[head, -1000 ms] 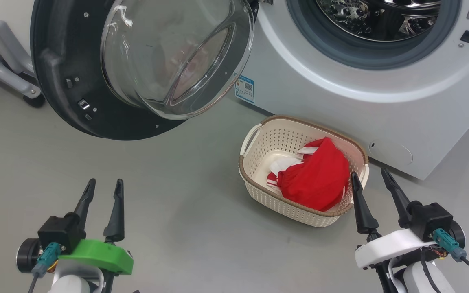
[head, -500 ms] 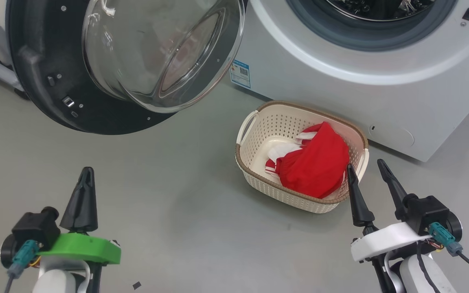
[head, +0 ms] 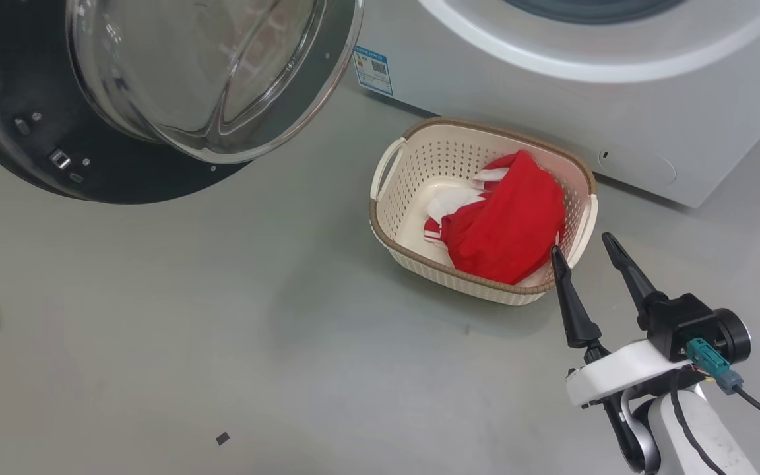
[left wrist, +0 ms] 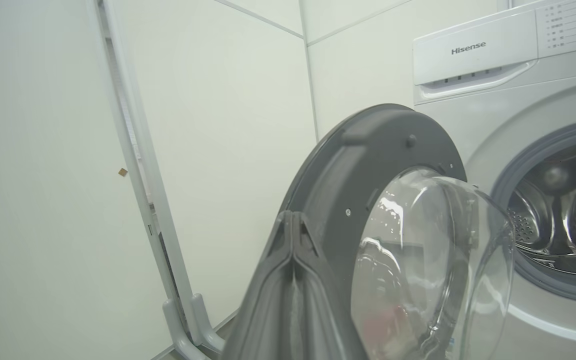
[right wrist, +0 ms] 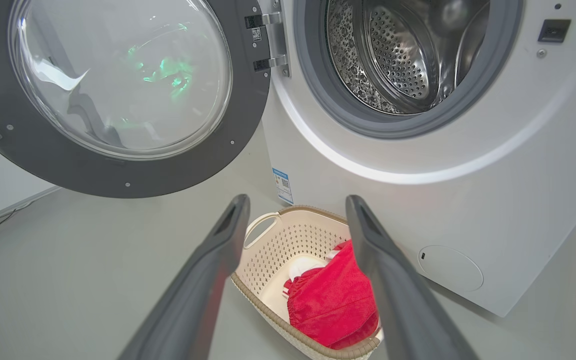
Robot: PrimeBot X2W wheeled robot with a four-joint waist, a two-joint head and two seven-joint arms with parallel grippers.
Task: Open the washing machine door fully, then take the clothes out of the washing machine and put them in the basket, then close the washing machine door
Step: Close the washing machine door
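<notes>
— Grey floor (head: pixel 221 297) runs up to pale wall panels (left wrist: pixel 43 150). Where are the clothes (head: pixel 505 224)?

— Heaped red in the basket (head: pixel 413 165), centre-right of the head view, just in front of the washing machine (head: pixel 518 86). White trim peeks out at the heap's left. Any lettering is folded out of sight.

— And the washing machine door (head: pixel 123 178)?

— It stands wide open at the upper left, its far edge cut off by the frame. Green and red smears in its glass are too faint to read. The head view crops the machine's mouth. The right wrist view shows the steel drum (right wrist: pixel 398 55), its bottom hidden below the grey ring.

— Grippers?

— At lower right, the right gripper (head: pixel 580 243) has its fingers spread apart and holds nothing. One tip overlaps the basket's near corner. The left gripper (left wrist: pixel 293 220), at bottom centre of its wrist view, has its fingers pressed together with nothing between them. They overlap the door's rim, and I can't tell whether they touch it.
</notes>
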